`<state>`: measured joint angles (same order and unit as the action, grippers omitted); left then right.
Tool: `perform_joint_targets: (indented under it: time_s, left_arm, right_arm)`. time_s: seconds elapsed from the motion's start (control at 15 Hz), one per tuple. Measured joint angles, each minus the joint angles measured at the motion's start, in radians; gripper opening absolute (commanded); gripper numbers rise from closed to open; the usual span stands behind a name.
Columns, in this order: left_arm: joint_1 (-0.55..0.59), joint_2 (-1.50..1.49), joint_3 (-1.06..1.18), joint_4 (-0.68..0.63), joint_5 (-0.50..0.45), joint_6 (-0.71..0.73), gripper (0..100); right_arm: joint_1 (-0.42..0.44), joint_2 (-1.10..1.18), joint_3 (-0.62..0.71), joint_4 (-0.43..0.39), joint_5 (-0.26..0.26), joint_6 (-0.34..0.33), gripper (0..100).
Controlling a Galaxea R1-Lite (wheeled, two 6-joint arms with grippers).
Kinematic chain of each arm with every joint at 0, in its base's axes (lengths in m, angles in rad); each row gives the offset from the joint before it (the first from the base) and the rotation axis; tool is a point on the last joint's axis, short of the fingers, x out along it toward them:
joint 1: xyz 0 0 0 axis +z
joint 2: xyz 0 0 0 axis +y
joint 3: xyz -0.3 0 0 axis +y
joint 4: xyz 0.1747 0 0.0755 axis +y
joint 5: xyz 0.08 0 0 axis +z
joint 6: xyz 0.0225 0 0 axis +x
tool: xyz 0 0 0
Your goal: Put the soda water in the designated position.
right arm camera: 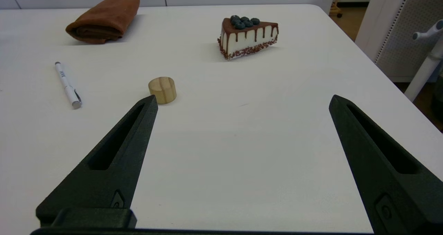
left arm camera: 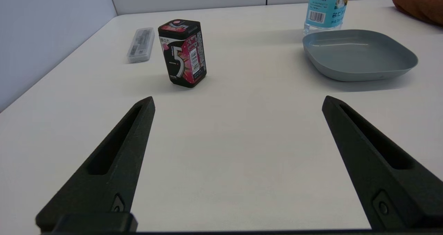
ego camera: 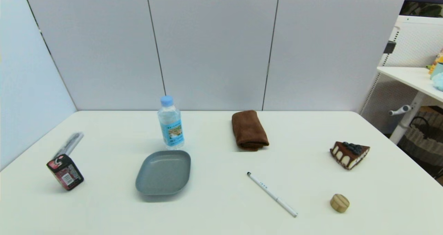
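Note:
The soda water (ego camera: 170,123) is a small clear bottle with a light blue cap and a blue-and-white label, standing upright just behind a grey plate (ego camera: 163,172). The left wrist view shows its lower label and barcode (left arm camera: 325,8) beyond that plate (left arm camera: 360,53). Neither arm appears in the head view. My left gripper (left arm camera: 238,101) is open over bare white table, well short of the bottle, nothing between its fingers. My right gripper (right arm camera: 242,100) is open too, hovering near the table's front right. The designated position has no mark that I can pick out.
A dark red-labelled box (ego camera: 65,171) and a clear case (ego camera: 70,144) lie at the left. A folded brown towel (ego camera: 249,130), white pen (ego camera: 272,194), wooden cylinder (ego camera: 339,202) and cake slice (ego camera: 349,154) occupy the middle and right. Grey panels wall the back.

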<state>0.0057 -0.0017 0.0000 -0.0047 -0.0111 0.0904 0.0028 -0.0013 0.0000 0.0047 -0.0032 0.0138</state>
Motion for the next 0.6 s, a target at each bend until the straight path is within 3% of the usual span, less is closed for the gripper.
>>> perform_joint_targets:
  time_s: [0.6]
  left_arm:
    - [0.000, 0.000, 0.000, 0.000, -0.001, -0.001, 100]
  right_arm:
    - [0.000, 0.000, 0.000, 0.000, -0.001, 0.006, 100]
